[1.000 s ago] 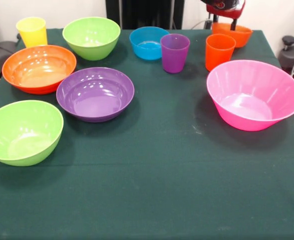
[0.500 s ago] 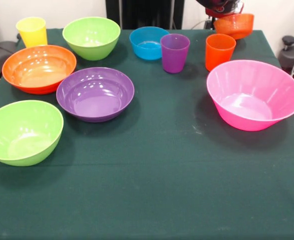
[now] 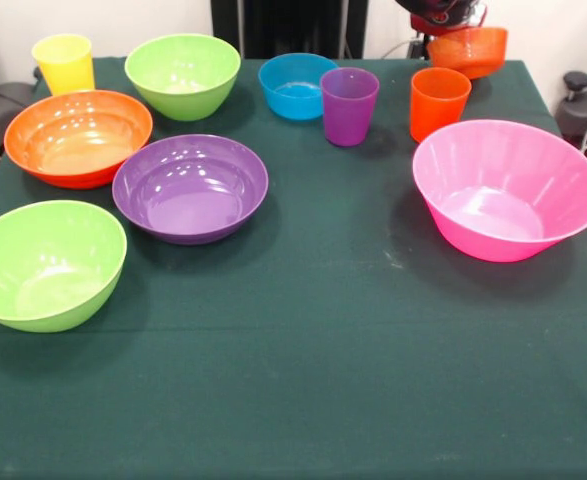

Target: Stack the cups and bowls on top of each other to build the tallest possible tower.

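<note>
My gripper point(image 3: 445, 24) is at the top right edge of the front view, shut on the rim of the small orange bowl point(image 3: 471, 50), which hangs tilted above the table's far right corner. Just in front of it stands the orange cup point(image 3: 439, 102). The purple cup point(image 3: 349, 105) stands beside the small blue bowl point(image 3: 293, 86). The yellow cup point(image 3: 63, 62) is at the far left. The large pink bowl point(image 3: 506, 188) is at the right. The large orange bowl point(image 3: 78, 137), the purple bowl point(image 3: 190, 187) and two lime green bowls point(image 3: 183, 75) point(image 3: 45, 264) are at the left.
All but the small orange bowl stands upright on a dark green tablecloth point(image 3: 313, 360), with nothing stacked. The robot's black pedestal point(image 3: 288, 25) is at the far side. A dark object point(image 3: 585, 110) stands off the table's right edge.
The gripper has lifted the small orange bowl off the table behind the orange cup and tilted it. In the last half second nothing has moved.
</note>
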Controlling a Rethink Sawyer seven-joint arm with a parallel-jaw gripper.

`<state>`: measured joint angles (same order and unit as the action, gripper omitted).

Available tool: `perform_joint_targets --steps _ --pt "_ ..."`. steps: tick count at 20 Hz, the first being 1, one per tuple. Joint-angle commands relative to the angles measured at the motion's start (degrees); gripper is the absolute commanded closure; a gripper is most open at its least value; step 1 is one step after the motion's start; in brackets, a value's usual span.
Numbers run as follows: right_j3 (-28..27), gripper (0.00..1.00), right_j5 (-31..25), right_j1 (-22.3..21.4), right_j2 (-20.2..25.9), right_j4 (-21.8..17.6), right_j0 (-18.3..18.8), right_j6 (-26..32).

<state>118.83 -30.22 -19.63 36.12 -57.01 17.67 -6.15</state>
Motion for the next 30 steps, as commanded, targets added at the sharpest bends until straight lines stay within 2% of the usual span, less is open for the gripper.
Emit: perform_joint_targets --steps 1,30 --pt "-8.28 0.0 4.83 2.87 -2.29 -4.99 -0.97 -8.26" --pt "-8.34 0.0 7.93 1.72 -5.71 -4.85 -3.18 -11.69"
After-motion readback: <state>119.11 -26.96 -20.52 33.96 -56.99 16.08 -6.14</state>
